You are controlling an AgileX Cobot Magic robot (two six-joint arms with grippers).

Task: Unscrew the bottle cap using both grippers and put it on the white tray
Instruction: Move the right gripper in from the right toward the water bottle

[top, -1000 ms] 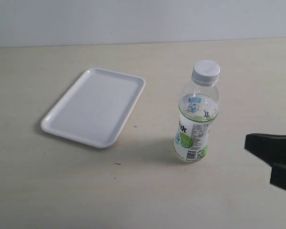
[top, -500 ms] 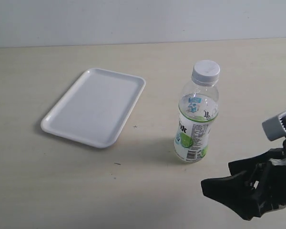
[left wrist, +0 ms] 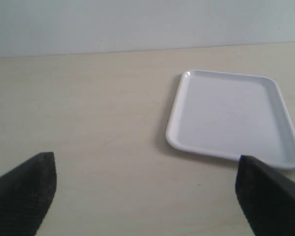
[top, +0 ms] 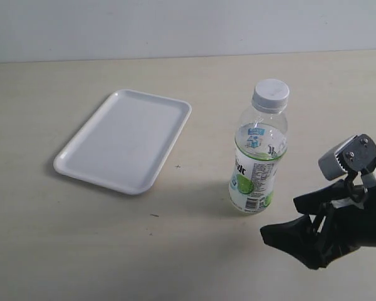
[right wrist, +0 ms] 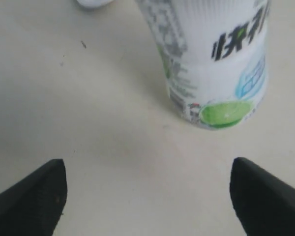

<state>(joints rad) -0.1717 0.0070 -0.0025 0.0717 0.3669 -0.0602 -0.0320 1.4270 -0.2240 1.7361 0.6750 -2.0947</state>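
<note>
The bottle (top: 258,157) stands upright on the table, right of centre, with the white bottle cap (top: 271,94) screwed on its neck. The white tray (top: 122,141) lies flat and bare to its left. My right gripper (top: 281,219) hangs low at the front right, a short way from the bottle's base, open and holding nothing. In the right wrist view the lower part of the bottle (right wrist: 211,59) stands beyond the gap of the right gripper (right wrist: 147,169). The left gripper (left wrist: 145,164) is open over bare table, with the tray (left wrist: 231,113) ahead of it. It does not show in the exterior view.
The beige table top (top: 81,251) meets a pale wall (top: 175,25) at the back. A small dark speck (top: 154,216) lies on the table in front of the tray.
My right gripper has come in from the lower right edge toward the bottle's base and risen slightly. Bottle, cap and tray have not moved.
</note>
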